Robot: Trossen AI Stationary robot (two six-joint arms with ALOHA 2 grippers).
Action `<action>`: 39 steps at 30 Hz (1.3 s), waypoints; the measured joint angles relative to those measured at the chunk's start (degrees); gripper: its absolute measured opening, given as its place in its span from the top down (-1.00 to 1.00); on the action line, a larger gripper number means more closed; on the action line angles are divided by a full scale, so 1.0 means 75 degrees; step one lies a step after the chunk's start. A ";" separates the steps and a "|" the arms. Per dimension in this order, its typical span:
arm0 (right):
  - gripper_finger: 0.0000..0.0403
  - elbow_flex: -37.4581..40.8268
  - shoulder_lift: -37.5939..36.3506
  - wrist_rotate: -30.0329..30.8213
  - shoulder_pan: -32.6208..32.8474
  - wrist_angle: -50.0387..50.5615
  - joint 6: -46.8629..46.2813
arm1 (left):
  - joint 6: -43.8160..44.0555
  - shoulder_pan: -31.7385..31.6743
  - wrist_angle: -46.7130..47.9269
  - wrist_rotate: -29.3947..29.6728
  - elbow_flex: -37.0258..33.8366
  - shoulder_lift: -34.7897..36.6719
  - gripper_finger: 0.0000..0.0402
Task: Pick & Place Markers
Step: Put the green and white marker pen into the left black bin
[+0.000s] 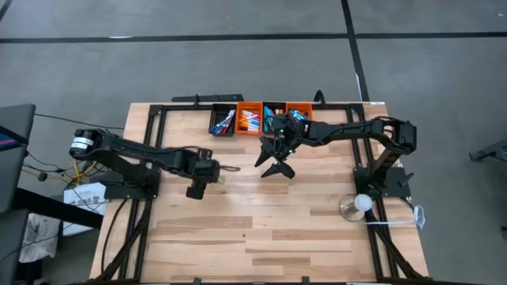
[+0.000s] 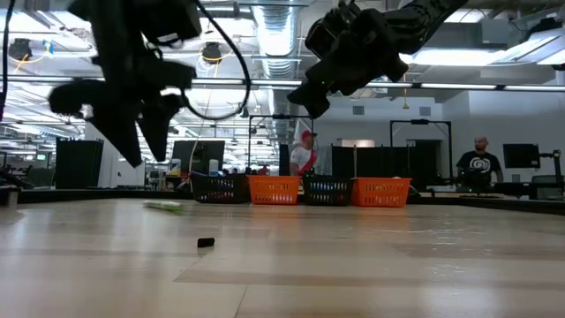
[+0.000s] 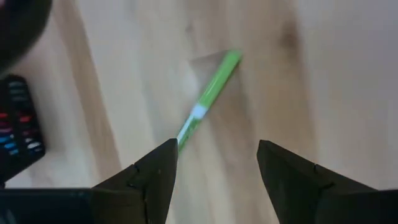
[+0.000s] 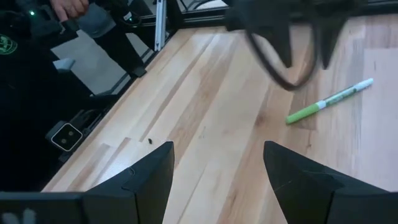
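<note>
One green marker is lying flat on the bare wood of the table, alone, well apart from the bins at the far edge. In the right wrist view it is showing a green body and a white end section. The left gripper is hovering above it with its fingers spread apart and holding nothing; the marker is lying just ahead of the gap between the fingers, not touched by either. From above, this gripper is sitting at the left-centre of the table.

More markers in mixed colours are lying inside the row of four small bins, black and orange by turns, at the table's far edge. The right gripper is hanging in the air just in front of those bins, its fingers wide apart and empty. A small dark scrap is resting on the wood nearer the low camera. Beyond the table, people are standing in the room.
</note>
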State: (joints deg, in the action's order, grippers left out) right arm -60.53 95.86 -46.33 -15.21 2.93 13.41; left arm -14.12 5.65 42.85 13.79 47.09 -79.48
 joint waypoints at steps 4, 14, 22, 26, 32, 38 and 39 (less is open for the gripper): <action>-0.19 0.0000 0.0002 -0.0003 0.0007 0.0016 0.0012 | -0.0601 -0.0733 -0.0269 -0.0020 0.0000 -0.0288 -0.08; -0.19 -0.0006 0.0002 -0.0006 0.0007 0.0281 0.0137 | -0.2017 -0.2017 -0.1011 -0.0913 0.0000 -0.1135 -0.08; -0.19 -0.0006 0.0002 -0.0020 0.0007 0.0595 0.0356 | -0.2883 -0.2799 -0.2075 -0.1098 0.0032 -0.2100 -0.08; -0.19 -0.0006 0.0002 -0.0023 0.0007 0.0681 0.0356 | -0.3030 -0.3050 -0.2046 -0.1621 0.0066 -0.2402 -0.02; -0.19 -0.0006 0.0002 -0.0023 0.0007 0.0775 0.0356 | -0.3029 -0.2988 -0.2029 -0.1805 0.0018 -0.2318 0.32; -0.19 -0.0006 0.0002 -0.0023 0.0007 0.0794 0.0356 | -0.2694 -0.2987 -0.2162 -0.1817 -0.0003 -0.2222 0.71; -0.19 -0.0006 0.0002 -0.0026 0.0010 0.0794 0.0356 | -0.2654 -0.2989 -0.2171 -0.1808 0.0000 -0.2213 0.77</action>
State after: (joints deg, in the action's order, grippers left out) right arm -60.58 95.88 -46.52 -15.14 8.88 16.08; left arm -34.03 -16.78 26.57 0.23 47.09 -96.07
